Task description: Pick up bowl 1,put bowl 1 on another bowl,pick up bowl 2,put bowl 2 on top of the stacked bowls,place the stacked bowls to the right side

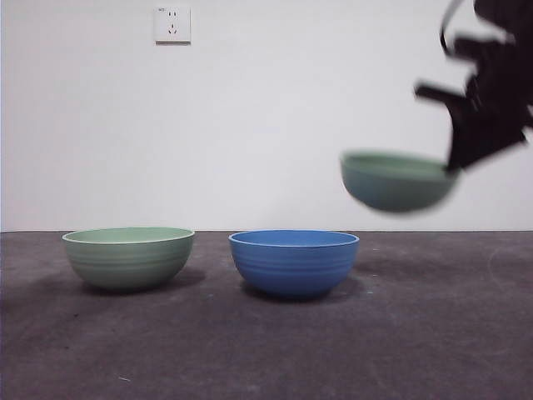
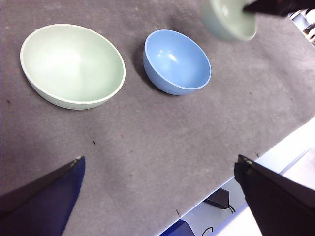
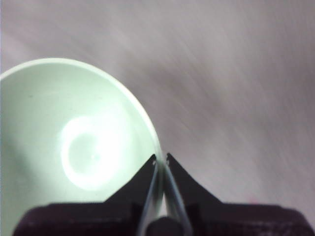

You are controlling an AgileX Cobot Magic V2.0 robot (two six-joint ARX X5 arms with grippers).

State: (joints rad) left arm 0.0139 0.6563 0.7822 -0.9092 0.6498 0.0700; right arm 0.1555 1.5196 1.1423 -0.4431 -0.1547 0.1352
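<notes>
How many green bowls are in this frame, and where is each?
2. One green bowl rests on the table, beside the blue bowl. The other green bowl is in the air, clamped by its rim in the right hand, above the table past the blue bowl's far side.

Even, soft light; glare whitens the lifted green bowl, itself motion-blurred upper right in front view.

Green bowl 1 airborne, tilted; blue bowl and green bowl 2 upright on table.
</notes>
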